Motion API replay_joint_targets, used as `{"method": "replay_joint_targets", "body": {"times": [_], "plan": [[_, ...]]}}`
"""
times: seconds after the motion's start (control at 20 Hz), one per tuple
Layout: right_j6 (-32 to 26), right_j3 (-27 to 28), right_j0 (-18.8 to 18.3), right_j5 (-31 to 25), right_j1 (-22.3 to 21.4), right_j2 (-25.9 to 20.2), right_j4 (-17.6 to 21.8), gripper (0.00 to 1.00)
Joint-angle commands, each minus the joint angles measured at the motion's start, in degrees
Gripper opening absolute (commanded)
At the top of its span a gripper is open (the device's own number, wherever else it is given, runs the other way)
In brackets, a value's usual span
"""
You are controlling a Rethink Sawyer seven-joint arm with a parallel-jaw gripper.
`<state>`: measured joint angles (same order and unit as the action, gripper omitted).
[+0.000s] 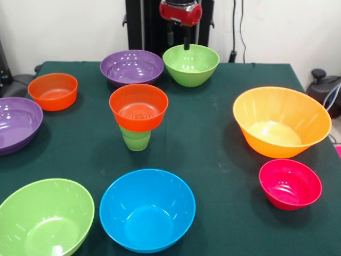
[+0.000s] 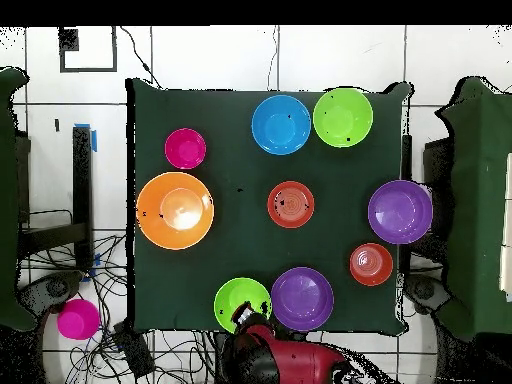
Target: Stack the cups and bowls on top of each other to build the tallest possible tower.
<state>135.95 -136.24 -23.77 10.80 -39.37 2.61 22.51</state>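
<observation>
- Tower so far: small light-green ridged plastic cup [image 1: 136, 140] stands mid-desk with a small orange-red plastic bowl [image 1: 138, 106] seated upright on its rim. Two pieces only, so a very early stage by my read.
- Nearest loose pieces: glossy purple plastic bowl [image 1: 131, 67] and lime-green plastic bowl [image 1: 191, 64] behind the tower at the desk's far edge, close beside each other; I cannot tell whether they touch.
- Second small orange-red bowl [image 1: 53, 91] and second purple bowl [image 1: 16, 124] to the picture's left in the front view.
- Blue plastic bowl [image 1: 147, 209] and second lime-green bowl [image 1: 45, 218] along the near edge, almost touching.
- Large orange plastic bowl [image 1: 281, 122] and small pink-red bowl [image 1: 290, 183] on the picture's right, well apart from the tower.
- Eight bowls left unstacked on the dark green desk [image 1: 213, 154].
- Red and black gripper [image 1: 186, 44] hangs above the far lime-green bowl's rim; cannot tell how its fingers stand, nothing visibly held.
- A pink round object [image 2: 77, 318] lies off the desk on the floor in the overhead view.
</observation>
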Motion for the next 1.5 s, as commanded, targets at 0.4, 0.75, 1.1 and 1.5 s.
{"method": "replay_joint_targets", "body": {"times": [0.4, 0.75, 1.1, 1.5], "plan": [[3.14, 8.93, 5.73, 4.92, 6.97, -3.57, 3.83, 1.00], [10.52, 0.04, 10.16, 10.37, 9.16, 7.30, -1.66, 1.00], [8.86, 0.24, 3.60, 23.39, 19.95, 16.30, 5.18, 1.00], [3.63, 2.96, -6.61, 25.13, 20.95, 21.09, 14.23, 1.00]]}}
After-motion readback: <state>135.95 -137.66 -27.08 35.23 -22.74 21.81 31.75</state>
